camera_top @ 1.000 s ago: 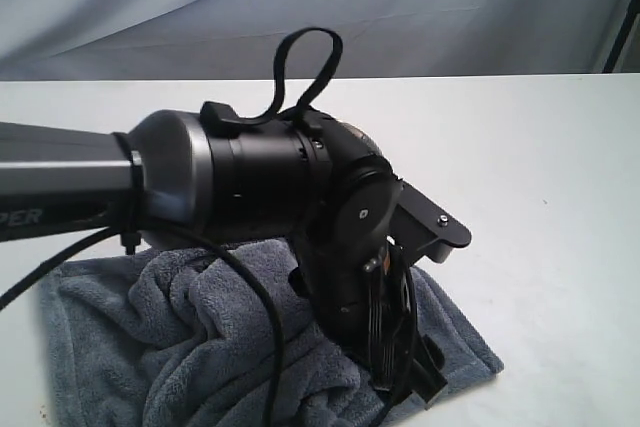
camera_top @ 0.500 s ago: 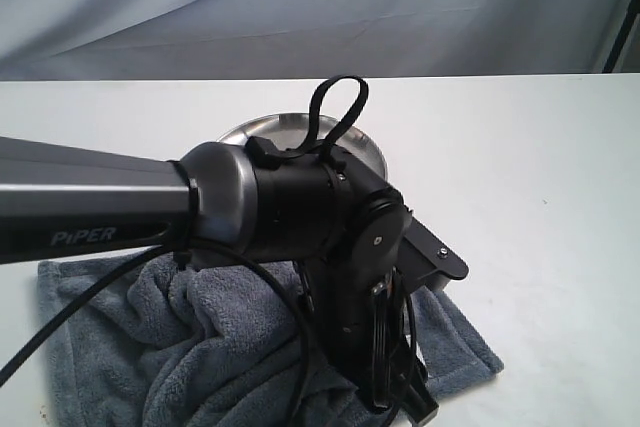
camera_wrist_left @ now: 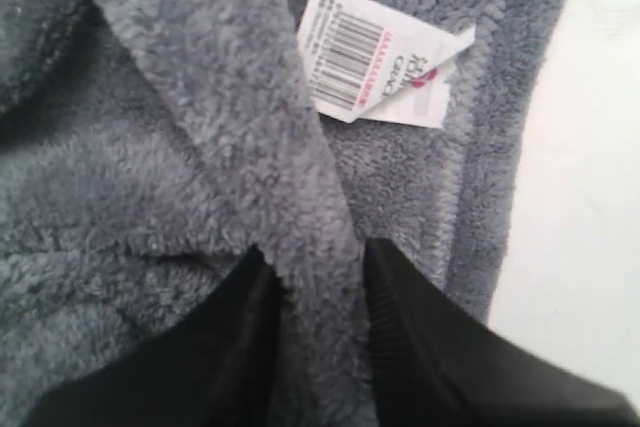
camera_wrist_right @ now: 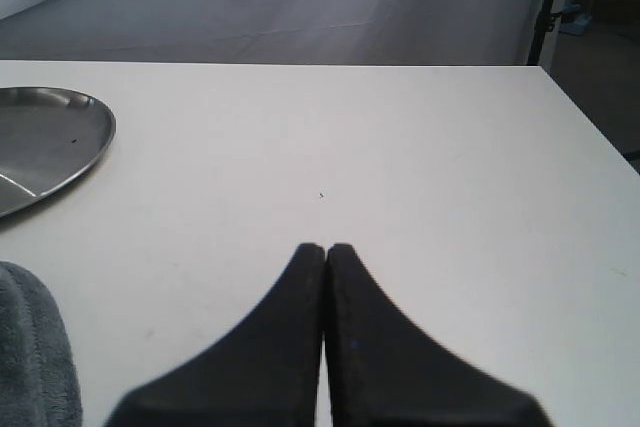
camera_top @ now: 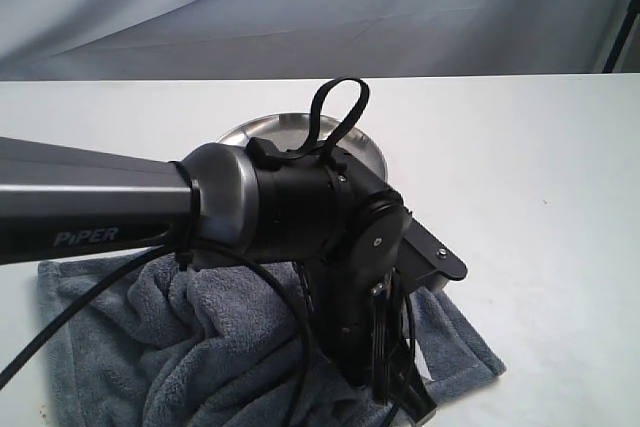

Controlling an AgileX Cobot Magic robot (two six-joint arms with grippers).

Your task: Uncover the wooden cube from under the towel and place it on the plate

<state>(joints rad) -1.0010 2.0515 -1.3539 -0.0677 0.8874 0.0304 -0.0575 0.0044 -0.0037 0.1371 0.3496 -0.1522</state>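
Note:
The blue-grey towel (camera_top: pixel 200 347) lies bunched at the table's front left, and its white barcode tag (camera_wrist_left: pixel 385 72) shows in the left wrist view. My left gripper (camera_wrist_left: pixel 315 255) is down on it near its right end, fingers closed on either side of a raised fold of fleece. From outside, that gripper (camera_top: pixel 405 399) is low at the towel's front right. The steel plate (camera_top: pixel 250 132) sits behind the arm, also visible as plate (camera_wrist_right: pixel 40 142). My right gripper (camera_wrist_right: pixel 325 247) hangs shut and empty over bare table. The wooden cube is hidden.
The left arm's black wrist and grey forearm (camera_top: pixel 90 207) block much of the exterior view. A corner of the towel (camera_wrist_right: pixel 30 347) lies near the right gripper. White table (camera_top: pixel 540 197) stretches to the right, its edge (camera_wrist_right: pixel 590 137) beyond the right gripper.
Over the last second the left arm shifted right and down onto the towel, uncovering the plate behind it. In the last half second it only sank slightly.

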